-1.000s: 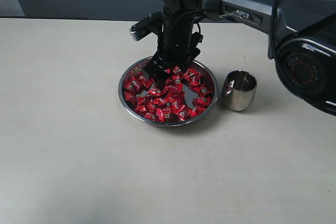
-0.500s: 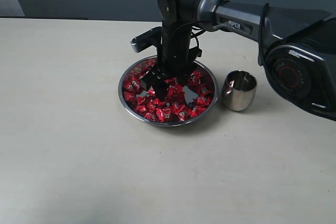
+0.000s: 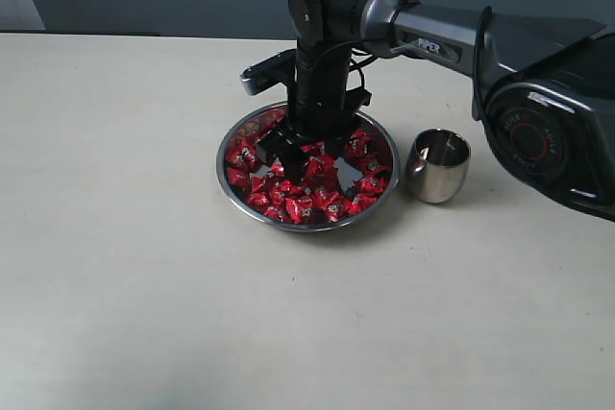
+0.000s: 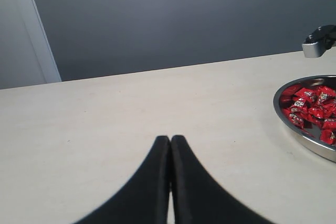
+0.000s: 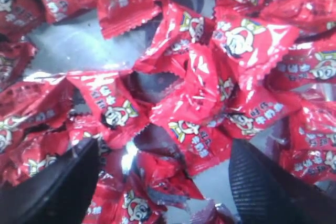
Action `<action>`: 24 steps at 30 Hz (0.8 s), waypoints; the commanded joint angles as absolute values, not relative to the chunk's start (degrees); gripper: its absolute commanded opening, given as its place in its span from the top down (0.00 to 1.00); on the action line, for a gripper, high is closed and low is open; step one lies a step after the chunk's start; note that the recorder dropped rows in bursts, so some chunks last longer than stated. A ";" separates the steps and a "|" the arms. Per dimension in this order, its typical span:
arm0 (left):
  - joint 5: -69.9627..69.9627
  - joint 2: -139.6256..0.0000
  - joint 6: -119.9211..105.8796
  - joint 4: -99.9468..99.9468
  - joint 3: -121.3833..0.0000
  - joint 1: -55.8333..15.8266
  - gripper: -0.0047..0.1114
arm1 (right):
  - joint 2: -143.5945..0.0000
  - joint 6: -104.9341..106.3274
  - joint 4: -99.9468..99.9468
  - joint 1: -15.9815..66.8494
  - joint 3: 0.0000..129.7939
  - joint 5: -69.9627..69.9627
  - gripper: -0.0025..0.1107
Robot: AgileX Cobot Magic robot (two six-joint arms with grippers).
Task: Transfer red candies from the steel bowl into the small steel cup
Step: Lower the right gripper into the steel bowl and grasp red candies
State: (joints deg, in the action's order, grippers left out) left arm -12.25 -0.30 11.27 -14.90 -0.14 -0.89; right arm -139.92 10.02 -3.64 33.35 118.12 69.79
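The steel bowl [image 3: 306, 227] sits at mid-table, full of red candies [image 3: 307, 197]. My right gripper [image 3: 296, 153] points straight down into it, open, its fingertips among the sweets. In the right wrist view the right gripper [image 5: 163, 169] has its two black fingers wide apart on either side of crumpled red candies [image 5: 199, 93], and bare steel of the bowl [image 5: 68, 51] shows between wrappers. The small steel cup [image 3: 438, 167] stands upright just right of the bowl. My left gripper [image 4: 170, 139] is shut with nothing in it, high over bare table; the bowl [image 4: 299, 135] and its candies [image 4: 314, 109] lie off to one side.
The pale table [image 3: 144, 266] stretches wide around the bowl. The right arm's elbow [image 3: 548, 132] sits at the right edge. A dark wall runs behind the table's far edge. A silver part of the right arm [image 4: 319, 41] shows in the left wrist view.
The right gripper has dropped lower into the bowl since a second ago, its tips now among the candies. It has barely moved in the last half second. Cup and bowl stay put.
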 commanded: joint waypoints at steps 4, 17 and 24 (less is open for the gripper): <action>-11.92 0.00 11.48 -14.67 0.00 -1.25 0.96 | -139.54 7.73 -3.12 33.33 118.36 69.96 0.41; -11.92 0.00 11.48 -14.67 0.00 -1.25 0.96 | -139.54 5.91 -3.12 33.33 118.22 69.96 0.65; -11.92 0.00 11.48 -14.67 0.00 -1.25 0.96 | -139.05 5.91 -3.12 33.33 117.99 69.96 0.92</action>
State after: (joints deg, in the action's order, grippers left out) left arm -12.25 -0.30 11.27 -14.90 -0.14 -0.89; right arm -139.92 6.18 -3.64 33.35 118.12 69.79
